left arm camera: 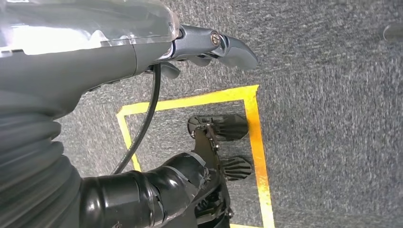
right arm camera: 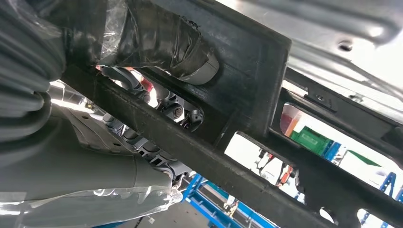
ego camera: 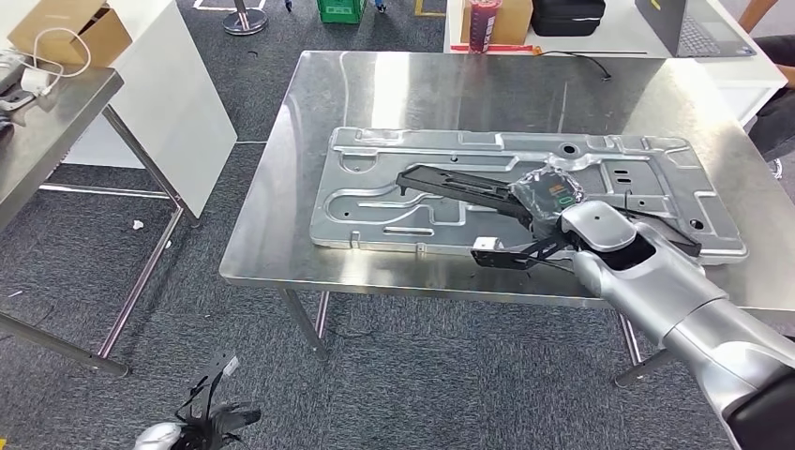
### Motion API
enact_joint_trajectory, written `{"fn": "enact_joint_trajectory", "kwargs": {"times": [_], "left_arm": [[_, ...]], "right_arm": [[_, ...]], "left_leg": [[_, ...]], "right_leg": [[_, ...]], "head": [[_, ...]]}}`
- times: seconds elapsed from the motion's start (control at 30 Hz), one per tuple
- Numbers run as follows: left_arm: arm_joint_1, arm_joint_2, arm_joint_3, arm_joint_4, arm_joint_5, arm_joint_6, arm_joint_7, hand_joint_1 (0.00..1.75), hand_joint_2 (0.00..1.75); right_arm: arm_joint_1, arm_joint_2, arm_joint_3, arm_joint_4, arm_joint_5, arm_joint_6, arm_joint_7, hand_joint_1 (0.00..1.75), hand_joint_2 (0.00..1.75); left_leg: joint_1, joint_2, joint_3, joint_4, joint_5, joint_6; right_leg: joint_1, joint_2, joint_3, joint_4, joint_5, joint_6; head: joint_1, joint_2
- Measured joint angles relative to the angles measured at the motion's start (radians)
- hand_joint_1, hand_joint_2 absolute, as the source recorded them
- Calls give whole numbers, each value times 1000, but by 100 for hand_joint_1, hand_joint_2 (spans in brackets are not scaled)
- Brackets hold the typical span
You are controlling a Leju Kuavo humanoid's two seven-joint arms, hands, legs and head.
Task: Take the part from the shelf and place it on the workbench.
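A long black plastic frame part is held clamped in the right hand over the stamped grey metal panel on the steel workbench, seemingly for set-down; the left hand's closure cannot be told

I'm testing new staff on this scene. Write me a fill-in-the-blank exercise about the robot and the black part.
1. The black frame is held by the robot's ____ hand.
2. The frame is over a large ____ metal panel.
3. The panel lies on a steel ____.
4. The left hand hangs above grey ____.

Answers: right; silver; table; carpet
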Motion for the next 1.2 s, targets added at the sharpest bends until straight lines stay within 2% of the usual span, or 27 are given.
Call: {"fn": "enact_joint_trajectory", "kwargs": {"times": [0.37,0.53,0.6,0.67,0.73,0.77,0.8,0.83,0.87,0.9,0.93,0.97,1.0,1.07,1.1,1.13,1.2], "left_arm": [[9,0,27,9,4,0,-2,0,175],[11,0,40,11,-10,-2,-4,0,175],[12,0,43,11,-15,-3,-5,0,175],[11,-1,46,11,-20,-3,-6,0,175],[9,-2,48,12,-25,-3,-6,0,175],[10,-2,49,13,-26,-4,-6,0,175],[11,-3,51,13,-28,-4,-5,0,175],[12,-4,52,14,-30,-5,-5,0,175],[12,-4,55,15,-32,-5,-5,0,175],[12,-4,57,15,-34,-6,-4,0,175],[11,-4,60,15,-36,-6,-4,0,175],[10,-4,62,16,-38,-6,-4,0,175],[10,-5,64,16,-40,-7,-4,0,175],[13,-6,65,18,-44,-8,-4,0,175],[15,-6,65,18,-44,-9,-4,0,175],[15,-6,65,19,-44,-9,-4,0,175],[11,-6,65,19,-44,-9,-4,0,175]], "right_arm": [[6,42,13,44,14,-27,4,175,175],[8,55,14,46,47,-31,11,175,175],[9,61,11,42,58,-31,15,175,175],[9,63,9,39,66,-30,16,175,175],[11,65,9,39,73,-29,16,175,175],[15,66,9,40,76,-29,16,175,175],[19,66,9,40,77,-29,16,175,175],[20,66,9,40,79,-29,16,175,175],[21,67,9,41,81,-29,16,175,175],[20,66,8,42,83,-29,16,175,175],[19,67,8,44,86,-29,16,175,175],[20,67,8,46,89,-29,15,175,175],[21,69,8,48,91,-29,15,175,175],[23,74,8,48,94,-30,14,175,175],[23,75,8,48,95,-30,14,175,175],[21,77,8,49,95,-30,15,175,175],[20,77,8,50,96,-30,15,175,175]], "left_leg": [[-2,0,-2,4,-2,1],[-4,0,-3,8,-7,19],[2,0,17,-19,3,27],[10,-2,37,-43,11,32],[10,-10,41,-43,9,34],[11,-16,42,-40,5,33],[13,-26,42,-34,1,30],[16,-36,42,-26,-6,25],[20,-47,41,-15,-15,19],[23,-57,36,-4,-24,12],[25,-66,30,9,-31,5],[27,-74,21,18,-35,-3],[30,-83,13,21,-35,-10],[36,-98,4,21,-34,-24],[36,-87,-1,29,-39,-29],[35,-66,-13,54,-51,-33],[30,-12,-71,166,-92,-37]], "right_leg": [[-2,0,1,-2,1,1],[-7,-2,5,-9,3,13],[-4,-4,8,-3,-4,17],[-2,-5,-25,71,-44,21],[-6,-5,-93,199,-93,26],[-9,-5,-120,242,-99,29],[-12,-5,-132,250,-84,32],[-16,-4,-124,218,-50,35],[-20,3,-102,155,-9,38],[-24,23,-77,99,19,40],[-28,43,-56,51,33,39],[-28,59,-47,28,33,37],[-26,67,-46,29,24,33],[-22,48,-46,26,21,20],[-23,37,-42,23,19,11],[-23,26,-35,18,18,3],[-20,2,-22,12,13,-10]], "head": [[0,0],[-1,0],[1,0],[5,0],[7,0],[7,0],[7,0],[7,0],[7,0],[8,0],[8,0],[8,0],[9,0],[10,0],[10,0],[7,0],[2,0]]}}
